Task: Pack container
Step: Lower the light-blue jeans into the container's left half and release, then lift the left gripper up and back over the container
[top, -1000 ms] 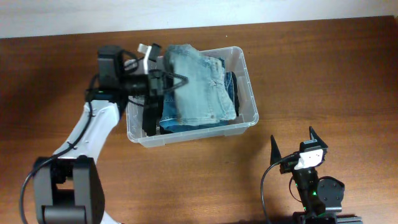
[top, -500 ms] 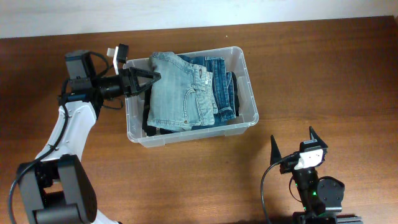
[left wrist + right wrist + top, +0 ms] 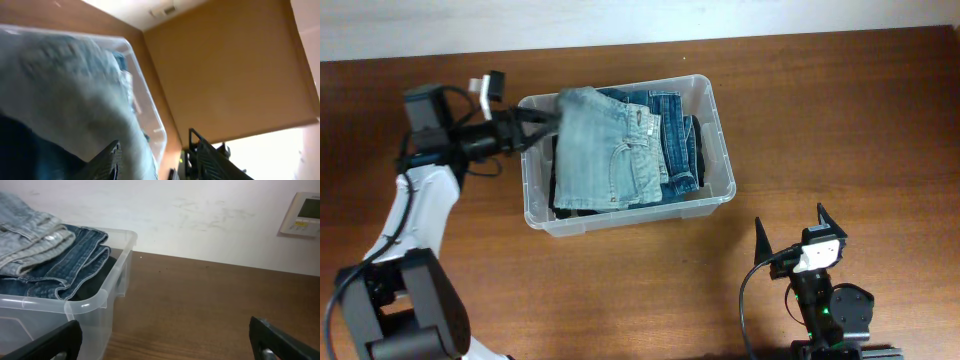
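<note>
Back toward the left has gone the left arm since the earlier pictures, away from the middle of the container [image 3: 724,150] to its left wall. The pale jeans [image 3: 610,150] that were bunched higher up in the bin now lie flatter across the top of the pile.

Seen from above, the left fingers [image 3: 535,122] point at the upper-left corner of the pale jeans, over the container's left rim. In the left wrist view the left fingers [image 3: 205,157] stand parted with a gap between them; the picture is blurred, and the pale jeans [image 3: 65,90] fill most of its left side. I cannot tell whether a finger touches the cloth.

The container sits on the brown worktop [image 3: 840,110], left of centre and near the far edge. Under the pale jeans lie darker blue jeans [image 3: 675,130], showing along the right side, and a dark garment [image 3: 558,190] shows at the left edge of the pile.

The right fingers [image 3: 761,245] are spread wide and hold nothing — they sit low over the near right part of the worktop, well apart from the container. From the right wrist the right fingers [image 3: 50,340] frame the container's corner [image 3: 117,280], and a white wall panel [image 3: 302,214] shows at upper right.
</note>
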Robot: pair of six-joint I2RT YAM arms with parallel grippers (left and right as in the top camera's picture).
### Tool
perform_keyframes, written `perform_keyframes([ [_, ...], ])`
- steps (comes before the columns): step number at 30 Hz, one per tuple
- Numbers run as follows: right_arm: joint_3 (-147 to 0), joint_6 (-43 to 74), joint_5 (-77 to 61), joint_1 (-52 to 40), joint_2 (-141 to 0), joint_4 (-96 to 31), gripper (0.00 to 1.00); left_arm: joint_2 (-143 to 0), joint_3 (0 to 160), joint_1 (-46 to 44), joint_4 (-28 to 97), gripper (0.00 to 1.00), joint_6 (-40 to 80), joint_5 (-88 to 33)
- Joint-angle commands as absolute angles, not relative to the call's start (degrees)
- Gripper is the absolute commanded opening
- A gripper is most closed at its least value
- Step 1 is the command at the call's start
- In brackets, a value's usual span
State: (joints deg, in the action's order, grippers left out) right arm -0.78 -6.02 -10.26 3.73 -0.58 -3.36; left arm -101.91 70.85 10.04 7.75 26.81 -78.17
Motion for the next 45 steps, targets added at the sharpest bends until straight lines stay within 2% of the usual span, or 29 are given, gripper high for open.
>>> perform_keyframes([
  [1,-0.3,-6.0,-11.0,4.2,-0.2,-3.4,0.99,-101.7,72.3,14.7,7.3,0.50,26.1,-77.1],
  [8,-0.3,-6.0,-11.0,4.2,-0.2,-3.4,0.98,-100.8,72.3,18.5,5.4,0.52,26.1,-79.0],
  [13,-0.3,-6.0,-11.0,4.2,-0.2,-3.4,0.99,-98.0,72.4,15.6,1.9,0.50,26.1,-81.2],
  [16,-0.3,-6.0,-11.0,4.2,-0.2,-3.4,0.99,-95.6,72.4,12.0,-0.3,0.53,26.1,-81.1],
  [18,-0.3,-6.0,-11.0,4.2,-0.2,-3.4,0.98,-93.9,72.5,9.3,-2.0,0.58,26.1,-80.5],
  [22,-0.3,-6.0,-11.0,4.2,-0.2,-3.4,0.98,-90.5,75.1,6.0,-4.1,0.87,27.8,-77.7],
  [23,-0.3,-6.0,-11.0,4.2,-0.2,-3.4,0.99,-89.9,76.8,6.0,-4.4,0.99,29.3,-77.6],
  [30,-0.3,-6.0,-11.0,4.2,-0.2,-3.4,0.98,-89.1,95.7,7.0,-10.3,0.99,51.2,-76.7],
  [37,-0.3,-6.0,-11.0,4.2,-0.2,-3.4,0.98,-90.0,119.0,11.9,-10.2,1.00,74.6,-72.2],
  [41,-0.3,-6.0,-11.0,4.2,-0.2,-3.4,0.98,-90.0,128.1,13.0,-1.4,0.99,87.0,-62.1],
  [43,-0.3,-6.0,-11.0,4.2,-0.2,-3.4,0.98,-90.0,131.3,13.0,4.2,0.99,97.4,-52.8],
  [45,-0.3,-6.0,-11.0,4.2,-0.2,-3.4,0.98,-90.0,132.2,13.0,4.6,0.99,102.5,-43.7],
])
